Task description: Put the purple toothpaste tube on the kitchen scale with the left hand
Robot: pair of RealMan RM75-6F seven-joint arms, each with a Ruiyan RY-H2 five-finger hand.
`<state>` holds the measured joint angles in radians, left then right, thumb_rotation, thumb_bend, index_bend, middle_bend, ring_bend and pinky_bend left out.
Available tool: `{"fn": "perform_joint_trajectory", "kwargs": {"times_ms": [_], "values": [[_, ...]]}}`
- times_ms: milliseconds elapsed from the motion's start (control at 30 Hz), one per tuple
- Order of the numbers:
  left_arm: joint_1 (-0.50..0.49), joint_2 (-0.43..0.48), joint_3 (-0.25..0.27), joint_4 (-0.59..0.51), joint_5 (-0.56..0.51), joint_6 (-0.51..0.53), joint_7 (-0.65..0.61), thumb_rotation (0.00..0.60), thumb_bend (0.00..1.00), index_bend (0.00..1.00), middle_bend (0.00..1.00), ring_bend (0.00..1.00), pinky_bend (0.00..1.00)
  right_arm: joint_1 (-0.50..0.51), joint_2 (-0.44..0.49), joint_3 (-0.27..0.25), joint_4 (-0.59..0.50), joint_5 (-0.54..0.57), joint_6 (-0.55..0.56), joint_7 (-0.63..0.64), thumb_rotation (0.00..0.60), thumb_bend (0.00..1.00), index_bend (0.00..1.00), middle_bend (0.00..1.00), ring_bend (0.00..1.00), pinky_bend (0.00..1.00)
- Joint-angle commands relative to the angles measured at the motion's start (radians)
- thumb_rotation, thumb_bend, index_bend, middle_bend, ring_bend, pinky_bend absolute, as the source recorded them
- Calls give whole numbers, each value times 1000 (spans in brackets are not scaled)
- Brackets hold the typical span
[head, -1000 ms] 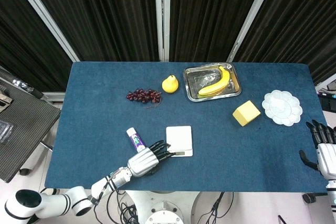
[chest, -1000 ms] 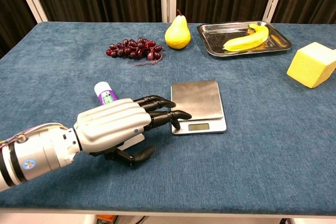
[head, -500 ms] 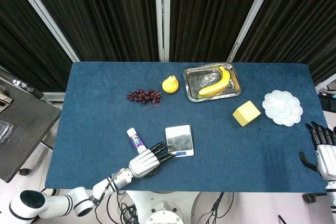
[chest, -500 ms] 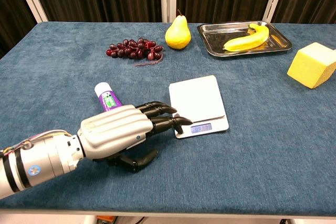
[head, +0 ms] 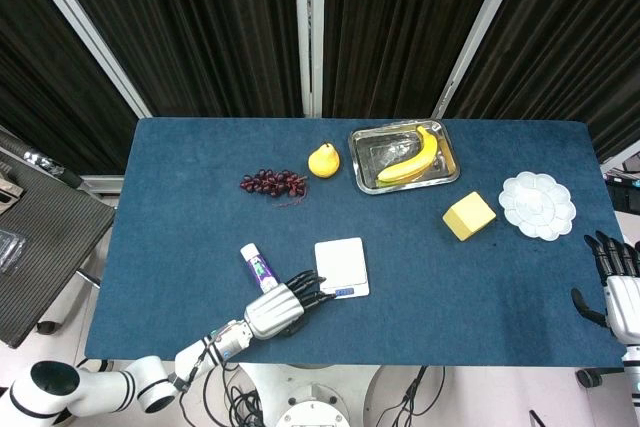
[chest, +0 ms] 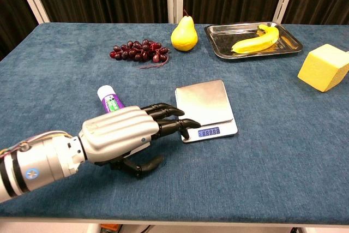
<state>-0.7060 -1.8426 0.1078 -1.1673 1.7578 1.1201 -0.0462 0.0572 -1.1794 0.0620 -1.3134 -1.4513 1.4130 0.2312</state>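
The purple toothpaste tube [chest: 111,101] [head: 258,268] lies on the blue cloth left of the kitchen scale [chest: 205,104] [head: 340,265], white cap pointing away. My left hand [chest: 126,135] [head: 282,305] hovers low over the tube's near end, fingers stretched toward the scale's front left corner, fingertips [chest: 188,122] beside the lit display. It holds nothing. My right hand [head: 618,289] hangs off the table's right edge, fingers apart and empty.
Dark grapes [chest: 137,52] and a yellow pear [chest: 184,34] lie at the back. A metal tray [chest: 283,46] holds a banana [chest: 256,39]. A yellow block [chest: 323,68] sits at right, and a white palette dish [head: 538,204] beyond it.
The scale's display has lit up and the scale shifted slightly away from my fingertips. My left hand stayed almost where it was; the tube has not moved.
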Motion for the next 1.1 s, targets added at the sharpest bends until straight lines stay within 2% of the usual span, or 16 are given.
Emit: {"fn": "perform_joint_trajectory", "kwargs": {"times_ms": [33, 233, 400, 567, 767, 1100], "values": [[-1, 83, -34, -116, 12, 58, 58, 600, 543, 55, 189, 0, 0, 0, 1, 1, -1, -1, 1, 3, 600, 295, 0, 0, 0, 0], [27, 195, -66, -282, -21, 92, 151, 600, 543, 54, 177, 0, 0, 0, 1, -2, -2, -8, 5, 2, 600, 295, 0, 0, 0, 0], [57, 256, -67, -312, -85, 74, 180, 600, 532, 54, 164, 0, 1, -4, 5, -3, -9, -16, 18, 1, 600, 295, 0, 0, 0, 0], [81, 297, -34, -277, -127, 27, 174, 600, 518, 51, 138, 0, 25, -4, 6, -2, -9, -13, 15, -1, 600, 295, 0, 0, 0, 0], [85, 336, -11, -216, -106, 12, 178, 600, 518, 49, 127, 0, 30, 3, 5, -3, -16, -18, 9, -12, 600, 295, 0, 0, 0, 0], [36, 307, 15, -114, -48, -72, 191, 600, 518, 36, 88, 0, 10, 5, 11, -2, -38, -23, 17, -31, 600, 295, 0, 0, 0, 0]]}}
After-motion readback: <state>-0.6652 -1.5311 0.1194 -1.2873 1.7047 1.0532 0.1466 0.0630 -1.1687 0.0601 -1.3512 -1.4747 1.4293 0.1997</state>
